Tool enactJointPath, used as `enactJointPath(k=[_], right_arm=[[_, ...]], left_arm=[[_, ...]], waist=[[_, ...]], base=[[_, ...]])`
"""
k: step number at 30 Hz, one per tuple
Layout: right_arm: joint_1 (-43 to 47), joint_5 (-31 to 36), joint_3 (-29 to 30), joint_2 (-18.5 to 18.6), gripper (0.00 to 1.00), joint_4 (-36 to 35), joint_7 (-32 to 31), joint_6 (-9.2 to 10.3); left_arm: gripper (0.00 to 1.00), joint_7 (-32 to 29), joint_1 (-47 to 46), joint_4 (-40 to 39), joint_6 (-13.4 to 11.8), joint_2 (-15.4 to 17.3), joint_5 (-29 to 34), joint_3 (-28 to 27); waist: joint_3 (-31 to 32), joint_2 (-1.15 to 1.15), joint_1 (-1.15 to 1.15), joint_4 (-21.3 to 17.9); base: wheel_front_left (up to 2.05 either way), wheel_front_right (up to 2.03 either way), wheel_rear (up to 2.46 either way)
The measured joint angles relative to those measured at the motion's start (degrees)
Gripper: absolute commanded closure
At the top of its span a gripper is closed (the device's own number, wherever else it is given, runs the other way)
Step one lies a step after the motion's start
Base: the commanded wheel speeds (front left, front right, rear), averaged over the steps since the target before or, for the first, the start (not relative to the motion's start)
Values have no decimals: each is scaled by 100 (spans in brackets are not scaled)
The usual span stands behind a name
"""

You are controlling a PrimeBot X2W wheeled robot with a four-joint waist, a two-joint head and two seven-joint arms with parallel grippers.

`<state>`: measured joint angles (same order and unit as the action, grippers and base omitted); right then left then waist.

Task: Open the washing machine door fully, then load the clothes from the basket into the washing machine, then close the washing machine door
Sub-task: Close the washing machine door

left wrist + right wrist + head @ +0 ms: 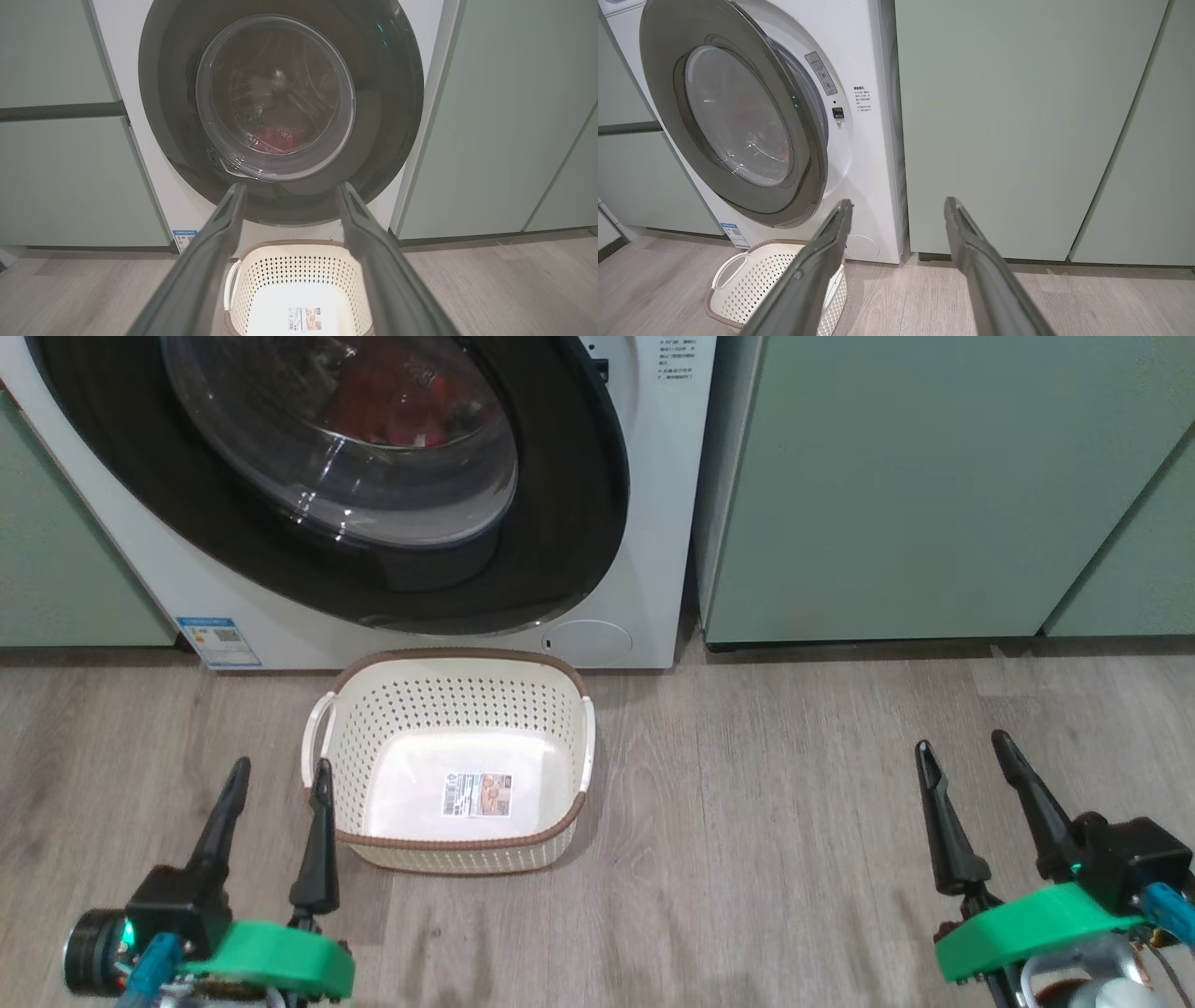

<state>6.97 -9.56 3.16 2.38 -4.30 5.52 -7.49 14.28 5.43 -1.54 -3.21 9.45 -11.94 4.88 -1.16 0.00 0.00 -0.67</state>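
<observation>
At the lower left of the head view, the left pincer (280,770): released, both fingers spread wide, nothing between them. Its inner finger just beside the left edge of the basket (457,656); touching or not, impossible to tell. In the left wrist view, the fingers pointing toward the washing machine door (383,116), well apart from it, with the basket low between them.

At the lower right of the head view, the right pincer (962,747): released too, grasping nothing, above the wooden floor (794,803) and well apart from the basket. In the right wrist view, fingers aimed at the foot of the pale green cabinet (1017,140) beside the washing machine (873,163).

The basket standing on the floor, directly before the washing machine and below the door, with a paper label (477,794) on its bottom.

The door not latched: in the right wrist view, swung out partway, its right edge standing clear of the white front.

The clothes (392,401): a red mass seen through the door glass, inside the machine.
</observation>
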Motion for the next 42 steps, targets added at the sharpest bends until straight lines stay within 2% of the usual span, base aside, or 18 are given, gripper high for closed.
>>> enactJointPath(k=[32, 33, 34, 35, 42], right_arm=[[83, -54, 5, -2, 0, 19, -3, 0], [82, -55, 8, -2, 50, 19, -3, 0], [82, -60, 13, -2, 85, 19, -2, 0], [82, -62, 23, -2, 100, 19, 1, 0], [77, -103, 57, -3, 100, 16, 3, 0]], left_arm=[[0, 0, 79, 55, -111, 15, 32, 94], [0, 0, 79, 55, -111, 18, 32, 97], [0, 0, 78, 55, -111, 21, 32, 99], [0, 0, 77, 55, -112, 22, 31, 102], [0, 0, 65, 53, -153, 45, 32, 123]], waist=[[-24, 0, 0, 70], [-31, 0, 0, 72], [-39, 0, 0, 75], [-46, 0, 0, 79], [-110, 0, 0, 121]], base=[[0, 0, 0], [0, 0, 0], [0, 0, 0], [0, 0, 0], [0, 0, 0]])
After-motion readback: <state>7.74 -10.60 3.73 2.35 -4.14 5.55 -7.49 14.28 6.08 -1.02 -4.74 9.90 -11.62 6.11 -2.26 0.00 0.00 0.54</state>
